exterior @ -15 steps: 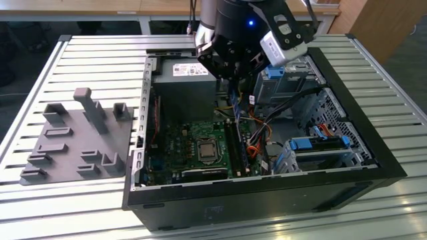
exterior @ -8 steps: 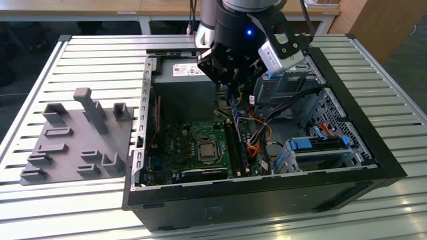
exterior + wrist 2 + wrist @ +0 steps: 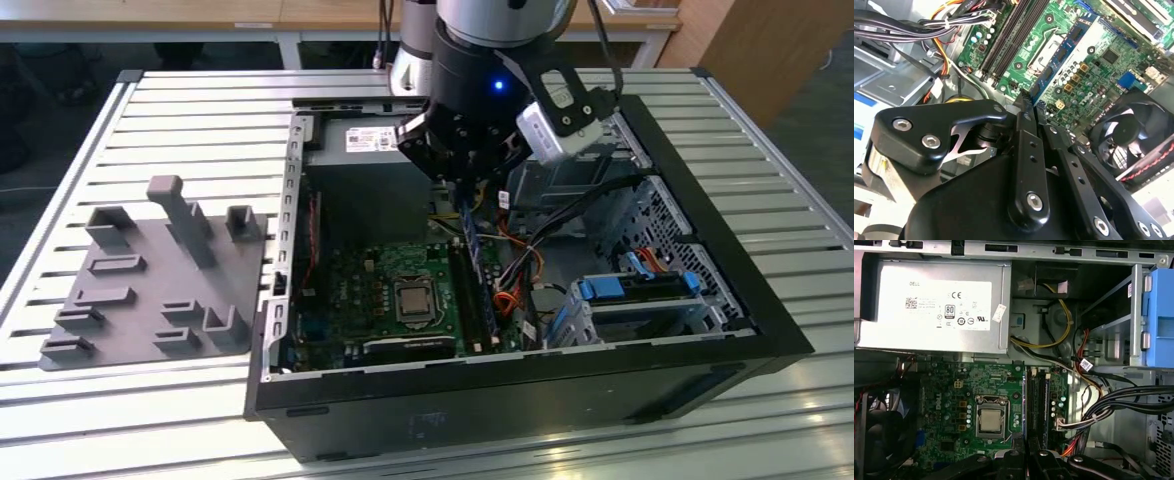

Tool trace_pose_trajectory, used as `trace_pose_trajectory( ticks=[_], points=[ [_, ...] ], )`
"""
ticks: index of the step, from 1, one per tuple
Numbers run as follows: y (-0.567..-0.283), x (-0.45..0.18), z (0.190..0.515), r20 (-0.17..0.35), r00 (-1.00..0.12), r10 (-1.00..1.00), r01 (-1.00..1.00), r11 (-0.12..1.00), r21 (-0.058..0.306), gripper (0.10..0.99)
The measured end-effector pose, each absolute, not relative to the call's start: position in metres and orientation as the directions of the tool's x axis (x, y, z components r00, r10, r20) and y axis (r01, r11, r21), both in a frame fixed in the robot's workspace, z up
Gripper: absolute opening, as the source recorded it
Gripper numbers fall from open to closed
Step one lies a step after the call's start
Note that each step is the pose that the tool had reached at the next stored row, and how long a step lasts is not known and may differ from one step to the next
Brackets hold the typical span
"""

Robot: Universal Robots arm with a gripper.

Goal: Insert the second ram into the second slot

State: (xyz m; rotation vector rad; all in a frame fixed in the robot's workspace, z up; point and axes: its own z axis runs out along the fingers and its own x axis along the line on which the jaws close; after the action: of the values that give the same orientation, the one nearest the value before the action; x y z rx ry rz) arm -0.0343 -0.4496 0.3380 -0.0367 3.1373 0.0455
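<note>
Black two-fingered hand (image 3: 1031, 106) pinched narrowly onto thin blue-green memory stick (image 3: 1066, 50), held above long black motherboard slots (image 3: 1038, 400) (apparently unseated); insertion remains to do.

pincer (image 3: 1027, 455) clamped on second ram (image 3: 1024, 405), seen edge-on (thin blue-green strip) over motherboard (image 3: 949, 390). CPU socket (image 3: 990, 421) at its 9 o'clock, dark slots (image 3: 1037, 405) just beside at 3, power supply (image 3: 934, 300) at 11.
</note>
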Motion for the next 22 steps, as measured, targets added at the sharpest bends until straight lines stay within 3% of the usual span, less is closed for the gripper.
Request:
trace_pose_trajectory(
  ticks=[22],
  points=[
    [-0.450,-0.033,0.298,-0.004,-1.000,-0.023,-0.023,0.999,0.029,0.137]
  ],
)
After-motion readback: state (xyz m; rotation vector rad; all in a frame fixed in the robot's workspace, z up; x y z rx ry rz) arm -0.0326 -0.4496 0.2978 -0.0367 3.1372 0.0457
